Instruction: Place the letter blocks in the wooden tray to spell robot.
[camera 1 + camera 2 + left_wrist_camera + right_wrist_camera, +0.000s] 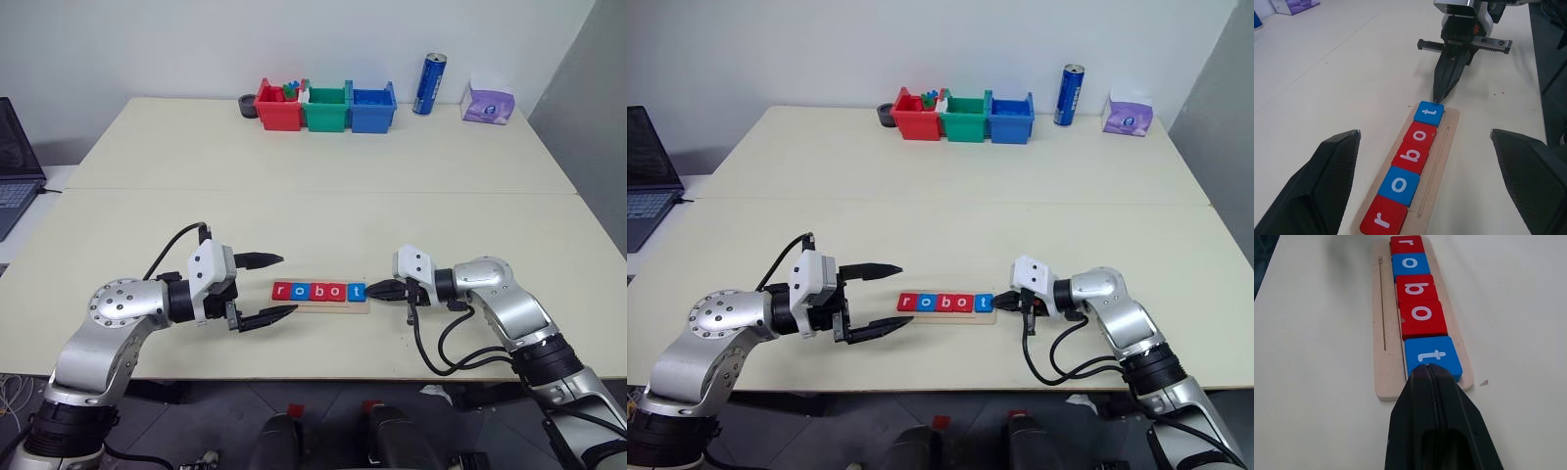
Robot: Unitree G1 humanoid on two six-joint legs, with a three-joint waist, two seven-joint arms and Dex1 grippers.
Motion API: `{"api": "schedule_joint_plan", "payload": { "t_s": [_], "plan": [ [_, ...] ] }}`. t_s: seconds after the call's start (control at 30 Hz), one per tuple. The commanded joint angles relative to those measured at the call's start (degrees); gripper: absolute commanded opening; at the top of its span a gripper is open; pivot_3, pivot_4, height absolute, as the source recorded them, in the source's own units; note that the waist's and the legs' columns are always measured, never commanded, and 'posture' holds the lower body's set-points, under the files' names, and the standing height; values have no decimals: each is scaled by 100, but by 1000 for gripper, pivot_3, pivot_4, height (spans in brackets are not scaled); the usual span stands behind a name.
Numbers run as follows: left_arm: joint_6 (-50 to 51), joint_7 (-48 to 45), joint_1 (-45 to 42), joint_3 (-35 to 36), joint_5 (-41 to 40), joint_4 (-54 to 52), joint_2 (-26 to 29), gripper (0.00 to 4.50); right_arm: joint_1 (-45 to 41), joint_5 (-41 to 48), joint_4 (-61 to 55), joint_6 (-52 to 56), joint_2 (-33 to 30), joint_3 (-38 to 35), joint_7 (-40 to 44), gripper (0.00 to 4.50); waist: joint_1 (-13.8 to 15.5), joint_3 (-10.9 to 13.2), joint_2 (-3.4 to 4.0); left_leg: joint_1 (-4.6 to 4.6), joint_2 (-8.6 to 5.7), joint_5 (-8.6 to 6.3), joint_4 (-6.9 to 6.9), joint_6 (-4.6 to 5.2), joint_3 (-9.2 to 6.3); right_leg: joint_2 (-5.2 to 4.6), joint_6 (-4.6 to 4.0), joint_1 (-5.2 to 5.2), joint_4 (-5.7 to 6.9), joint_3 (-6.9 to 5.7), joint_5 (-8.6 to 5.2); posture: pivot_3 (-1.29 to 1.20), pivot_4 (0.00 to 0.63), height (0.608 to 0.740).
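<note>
Five letter blocks lie in a row on the wooden tray (1439, 161), reading r (1385, 219), o (1399, 182), b (1411, 154), o (1421, 134), t (1429, 113). The r, b and second o are red; the first o and the t are blue. The tray (323, 305) sits near the table's front edge between my two arms. My right gripper (1428, 368) is shut, fingers pressed together, and its tip meets the outer edge of the blue t block (1432, 355). My left gripper (289, 284) stands open just left of the tray's r end, holding nothing.
At the far side of the table stand a red bin (278, 106), a green bin (326, 108) and a blue bin (373, 108), with a blue can (429, 84) and a purple tissue pack (488, 102) to their right. A laptop (15, 162) sits at the far left.
</note>
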Motion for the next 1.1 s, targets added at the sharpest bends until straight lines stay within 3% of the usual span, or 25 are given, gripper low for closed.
{"api": "schedule_joint_plan", "payload": {
  "t_s": [0.03, 0.63, 0.8, 0.9, 1.0, 1.1],
  "plan": [
    [-60, 7, 14, 83, -31, -115, 39, 4500, -58, -10, -12, -150, 1, -34, -14, 9, 0, 0, 0, 0, 0, 0, 0, 0, 0, 0, 0, 0, 0, 1, 0, 0, 150, 740],
    [-91, 57, 21, 82, -11, -109, 30, 4500, -195, -99, 124, -208, 242, 17, -87, 9, 0, 0, 0, 0, 0, 0, 0, 0, 0, 0, -1, 0, 0, 1, 1, 0, 150, 740],
    [8, 156, 141, 158, 2, -184, 83, 4500, -142, 179, -431, 280, -27, -162, 111, 9, 0, 2, 3, 0, 1, 0, 0, 0, 0, 0, -3, 0, 0, 1, 1, 0, 150, 740],
    [173, 330, 358, 372, -48, -307, 144, 4500, -50, 537, -1091, 1005, -318, -400, 156, 534, 1, 2, 3, -2, 5, 0, -1, 0, -3, -3, -2, -1, 0, 1, 1, 0, 150, 740],
    [730, 808, 1005, 811, -59, -608, 213, 4500, 259, 965, -2097, 2219, -605, -771, -203, 1588, -4, 1, 3, -2, 12, 0, -4, 0, -8, -5, -1, -2, -1, 1, 0, 0, 150, 740],
    [1010, 1063, 1475, 1012, -82, -925, 223, 4500, 521, 1119, -2633, 2758, -713, -898, -517, 2541, -1, 2, 3, 0, 15, -1, -8, 0, -15, -24, -1, -1, 0, 2, -3, 0, 150, 740]
  ]
}}
